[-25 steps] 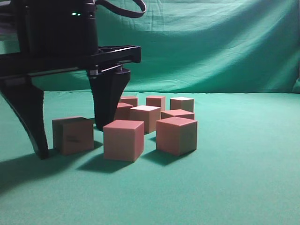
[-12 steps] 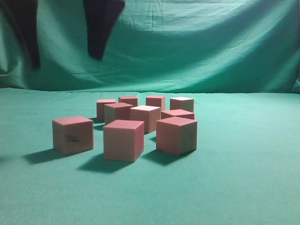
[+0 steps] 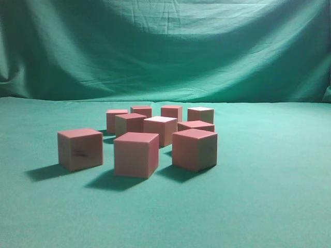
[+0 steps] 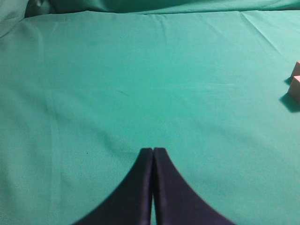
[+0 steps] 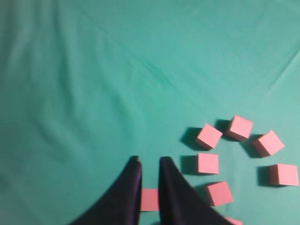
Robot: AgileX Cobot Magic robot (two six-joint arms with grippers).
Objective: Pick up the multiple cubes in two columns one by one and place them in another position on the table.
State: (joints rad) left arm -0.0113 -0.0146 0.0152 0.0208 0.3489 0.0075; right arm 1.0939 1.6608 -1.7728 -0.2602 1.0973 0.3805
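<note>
Green cloth table carries the cubes in a loose cluster, left gripper pressed together well clear, right gripper high above with a narrow empty gap, where a descent could nudge crowded neighbours.

Left black two-fingered gripper with tips pressed together and empty; right black two-fingered gripper raised, tips narrowly parted, holding nothing.
</note>
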